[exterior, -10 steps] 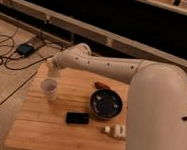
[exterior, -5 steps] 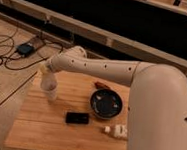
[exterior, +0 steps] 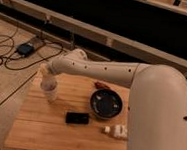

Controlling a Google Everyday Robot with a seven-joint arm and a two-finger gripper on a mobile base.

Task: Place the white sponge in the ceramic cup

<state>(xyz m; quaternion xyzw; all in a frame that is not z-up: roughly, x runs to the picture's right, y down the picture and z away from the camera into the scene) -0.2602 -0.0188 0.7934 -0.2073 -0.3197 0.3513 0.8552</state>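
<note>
Wooden floor runs along the left, with dark cables [exterior: 6,55] looping to a small box [exterior: 25,48], and a low wooden table [exterior: 40,132] stands in front of a dark wall.

At the table's left rear corner stands the ceramic cup [exterior: 49,94], upright. The gripper [exterior: 47,80] is right over its mouth, jaws pressed together. Over the last second it has moved mostly sideways over the cup, while the cup has stayed where it was. The white sponge is nowhere on the tabletop; it is hidden at the gripper's tip or already inside the cup, and I cannot tell which. My reading is that the placing step is at hand: if the sponge is pinched there, the jaws need only part.

Toward the middle lies a small flat black object [exterior: 77,118], apart from the cup. Next comes a dark round plate [exterior: 107,102], with a small reddish thing [exterior: 102,84] just behind it. A white labelled bottle [exterior: 116,131] lies near the front right. None of these stands near the cup; the arm [exterior: 154,106] itself hides the table's right side.
</note>
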